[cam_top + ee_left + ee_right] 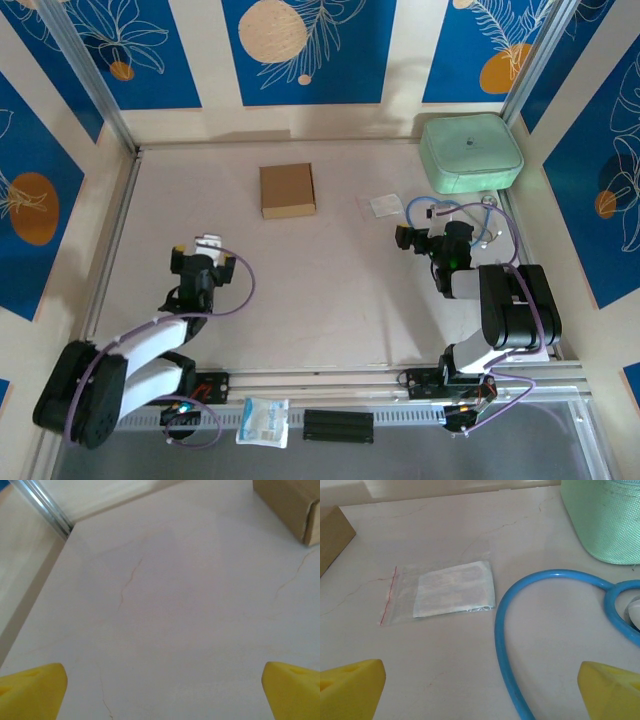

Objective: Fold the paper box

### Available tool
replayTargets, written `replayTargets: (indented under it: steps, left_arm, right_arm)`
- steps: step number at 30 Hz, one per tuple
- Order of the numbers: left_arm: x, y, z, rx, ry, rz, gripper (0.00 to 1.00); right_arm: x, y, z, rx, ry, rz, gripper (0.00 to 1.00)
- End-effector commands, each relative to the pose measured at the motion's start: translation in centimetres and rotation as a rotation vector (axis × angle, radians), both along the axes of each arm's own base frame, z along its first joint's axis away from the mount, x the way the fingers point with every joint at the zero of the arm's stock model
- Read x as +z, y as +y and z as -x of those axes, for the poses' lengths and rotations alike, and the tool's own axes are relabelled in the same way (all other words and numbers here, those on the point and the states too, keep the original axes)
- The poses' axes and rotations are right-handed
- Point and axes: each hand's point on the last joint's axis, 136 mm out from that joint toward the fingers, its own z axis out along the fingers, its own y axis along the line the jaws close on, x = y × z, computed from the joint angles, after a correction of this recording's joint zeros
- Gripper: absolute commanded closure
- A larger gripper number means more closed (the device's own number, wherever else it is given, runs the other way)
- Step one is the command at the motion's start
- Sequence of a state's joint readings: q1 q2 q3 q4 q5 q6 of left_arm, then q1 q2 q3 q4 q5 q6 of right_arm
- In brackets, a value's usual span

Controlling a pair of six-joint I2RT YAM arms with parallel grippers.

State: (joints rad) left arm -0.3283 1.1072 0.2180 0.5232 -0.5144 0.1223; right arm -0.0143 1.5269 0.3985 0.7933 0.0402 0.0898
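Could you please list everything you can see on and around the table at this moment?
paper box: one, brown, far centre of the table
table: one, pale, inside blue-patterned walls
case: one, mint green, far right corner
zip bag: one, clear with white contents, between box and case
tube: one, blue, looped near the case
packet: one, white, near rail
black strip: one, black, right of the packet
left claw: one, yellow fingers, open, over bare table
right claw: one, yellow fingers, open, near the zip bag
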Motion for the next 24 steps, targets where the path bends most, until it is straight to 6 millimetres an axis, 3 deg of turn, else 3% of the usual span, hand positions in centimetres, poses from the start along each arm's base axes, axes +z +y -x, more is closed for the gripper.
replayTargets:
  steps: [1,9,12,15,17,24]
  left_arm:
    - [2.6,0.3,-2.4,0.010,-0.118,0.056,0.00]
    - [2.1,0.3,-5.7,-0.039,-0.110,0.237,0.01]
    - [1.9,0.9,-6.7,-0.033,-0.104,0.232,0.01]
    - [1.2,1.9,-7.2,-0.017,-0.122,0.251,0.01]
    - [-0.4,2.2,-7.5,-0.023,-0.118,0.294,0.01]
    - [-0.6,1.3,-7.9,-0.082,-0.108,0.295,0.01]
  right_arm:
    - [1.1,0.2,-0.7,0.007,-0.029,-0.010,0.01]
    - [1.1,0.3,-0.7,0.007,-0.029,-0.009,0.01]
    - [1.1,0.3,-0.7,0.008,-0.029,-0.008,0.01]
    - [1.1,0.3,-0.7,0.007,-0.030,-0.008,0.01]
    - [1.1,0.2,-0.7,0.006,-0.030,-0.007,0.01]
    - [1.1,0.2,-0.7,0.005,-0.030,-0.007,0.01]
